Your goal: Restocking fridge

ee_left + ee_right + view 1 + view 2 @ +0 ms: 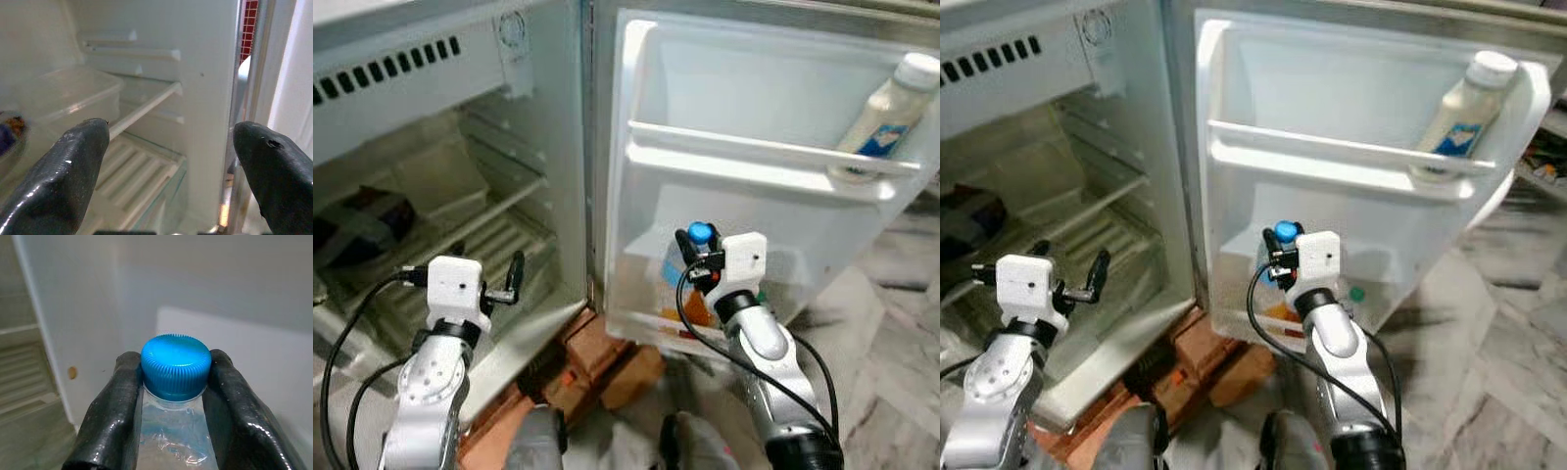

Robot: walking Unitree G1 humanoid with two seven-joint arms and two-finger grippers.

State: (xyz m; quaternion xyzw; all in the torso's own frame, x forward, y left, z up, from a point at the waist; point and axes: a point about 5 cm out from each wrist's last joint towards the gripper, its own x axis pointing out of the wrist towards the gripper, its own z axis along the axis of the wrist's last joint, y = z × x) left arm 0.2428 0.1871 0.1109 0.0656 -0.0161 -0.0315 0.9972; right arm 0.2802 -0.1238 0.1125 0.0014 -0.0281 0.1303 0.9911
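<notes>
White open fridge, door w/ white sauce bottle on upper rack. Right end effector clamped on clear blue-capped plastic bottle at neck, by lower door shelf. Left end effector spread wide, empty, facing fridge interior.

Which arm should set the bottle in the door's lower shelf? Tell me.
Right. The right gripper is shut on the blue-capped bottle at the lower door shelf. The left gripper is open and empty by the fridge interior.
</notes>
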